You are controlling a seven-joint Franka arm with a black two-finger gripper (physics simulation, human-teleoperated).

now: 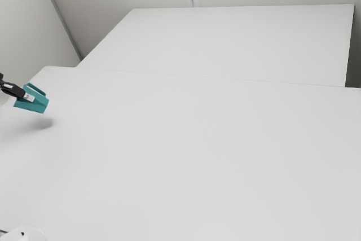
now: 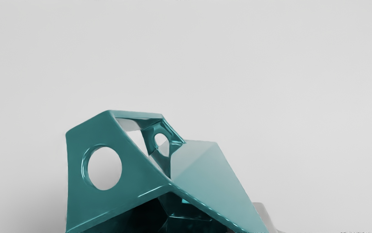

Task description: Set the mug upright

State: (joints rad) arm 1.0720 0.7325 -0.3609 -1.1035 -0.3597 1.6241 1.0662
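Note:
At the exterior view's far left, the black gripper (image 1: 28, 97) holds the teal, angular mug (image 1: 38, 104) by its wall. The mug hangs tilted over the white table, with a separate shadow below it and its handle loop on the upper side. In the wrist view the gripper (image 2: 249, 223) is at the bottom edge, a pale fingertip (image 2: 262, 214) against the outside of the mug (image 2: 205, 168). The mug's dark opening faces my hand; the other fingertip is mostly hidden there. Round holes pierce the faceted teal part.
The white table (image 1: 192, 150) stretches from below the mug toward the exterior view's right. Behind it lies another white surface (image 1: 225, 43), with pale walls beyond. A white rounded object (image 1: 25, 235) sits at the exterior view's lower left corner.

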